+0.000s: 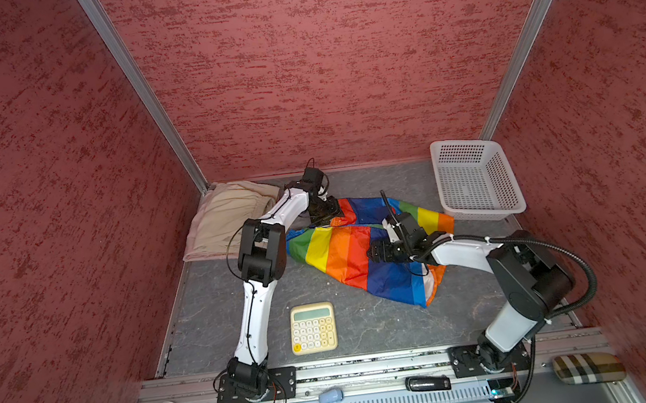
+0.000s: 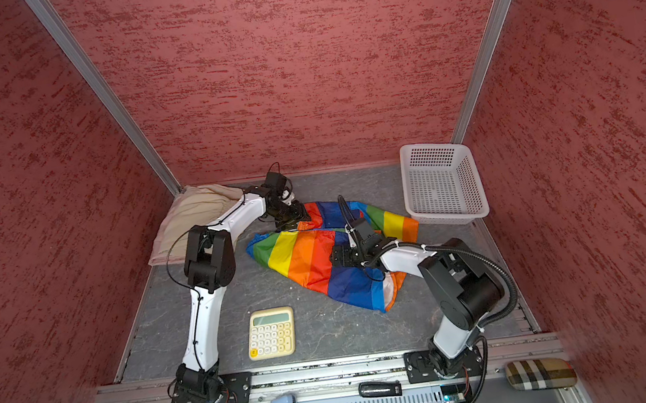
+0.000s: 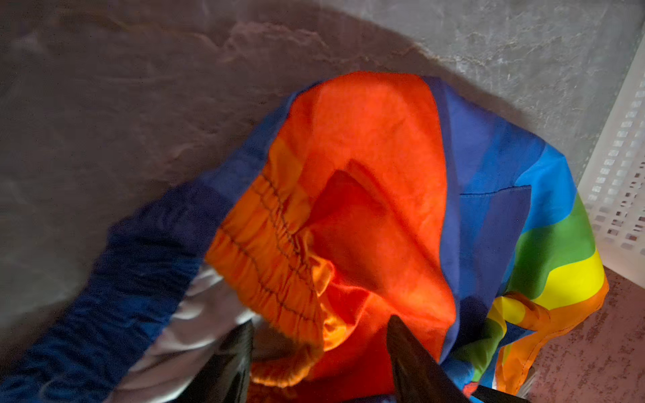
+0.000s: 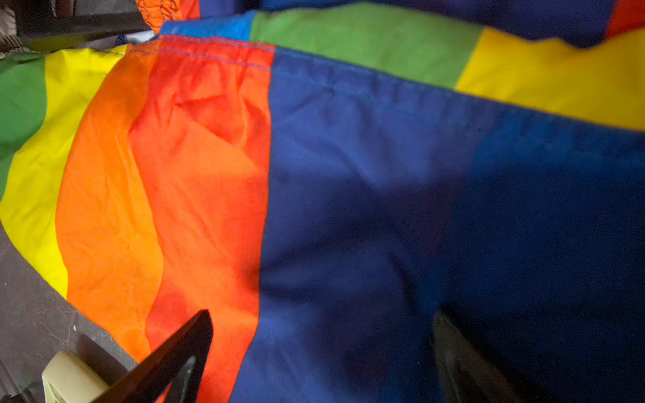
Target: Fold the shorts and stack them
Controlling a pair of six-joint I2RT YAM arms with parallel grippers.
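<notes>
Both top views show the rainbow shorts (image 1: 341,259) (image 2: 303,261) lying crumpled mid-frame on the grey counter (image 1: 370,330). They sit between the beige shorts (image 1: 223,219), piled in the back left corner, and a white basket (image 1: 481,210) at the right. A calculator (image 1: 312,328) sits nearer the bottom edge. The left arm (image 1: 254,303) reaches to the garment's upper edge, and the right arm (image 1: 462,254) hangs over its middle.

Left wrist view: the left jaws stand apart, with black fingers (image 3: 230,363) either side of the orange gathered waistband (image 3: 272,251). Whether they touch it is hard to say through the blur.

Right wrist view: the right jaws are spread wide, fingers (image 4: 181,349) over the red and blue panels of the rainbow shorts (image 4: 209,174), pinching nothing.
</notes>
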